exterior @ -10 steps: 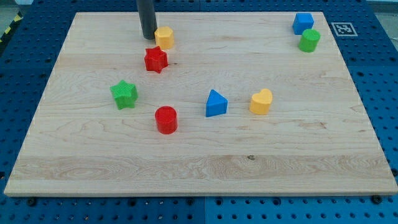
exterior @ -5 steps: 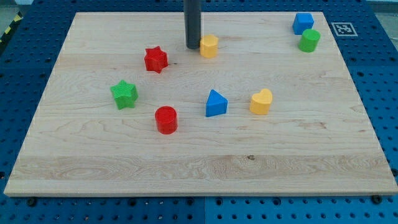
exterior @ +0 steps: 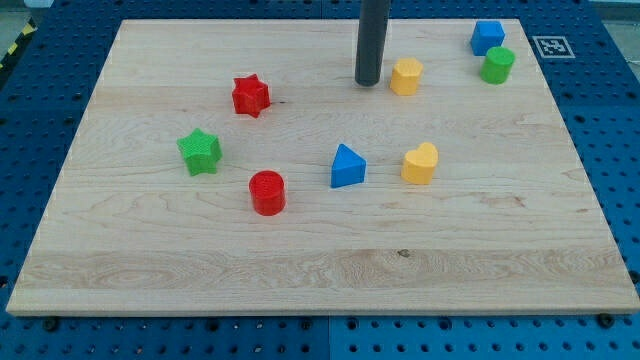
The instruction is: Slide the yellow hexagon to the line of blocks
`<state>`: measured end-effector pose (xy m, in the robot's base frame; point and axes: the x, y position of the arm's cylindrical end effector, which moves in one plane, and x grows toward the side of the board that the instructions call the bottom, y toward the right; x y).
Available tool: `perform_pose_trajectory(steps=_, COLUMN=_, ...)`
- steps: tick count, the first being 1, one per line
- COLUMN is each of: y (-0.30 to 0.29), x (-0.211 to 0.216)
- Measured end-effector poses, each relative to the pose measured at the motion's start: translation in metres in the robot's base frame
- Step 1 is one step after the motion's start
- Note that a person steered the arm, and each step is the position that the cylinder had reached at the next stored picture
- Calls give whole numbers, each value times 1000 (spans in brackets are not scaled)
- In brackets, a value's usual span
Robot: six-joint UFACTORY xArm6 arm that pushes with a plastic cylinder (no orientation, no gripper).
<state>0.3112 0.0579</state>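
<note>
The yellow hexagon lies near the view's top, right of centre. My tip stands just to its left, with a small gap between them. A red cylinder, a blue triangle and a yellow heart form a rough row across the middle of the board, below the hexagon.
A red star lies at the upper left and a green star at the left. A blue cube and a green cylinder sit at the top right corner of the wooden board.
My tip has pushed the yellow hexagon to the view's right, from beside the red star to right of centre. The other blocks have not moved.
</note>
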Motion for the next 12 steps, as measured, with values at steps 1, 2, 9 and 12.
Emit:
perform_pose_trajectory(steps=1, y=8, x=-3)
perform_pose_trajectory(steps=2, y=32, x=-3)
perform_pose_trajectory(steps=9, y=120, x=40)
perform_pose_trajectory(steps=12, y=139, x=45)
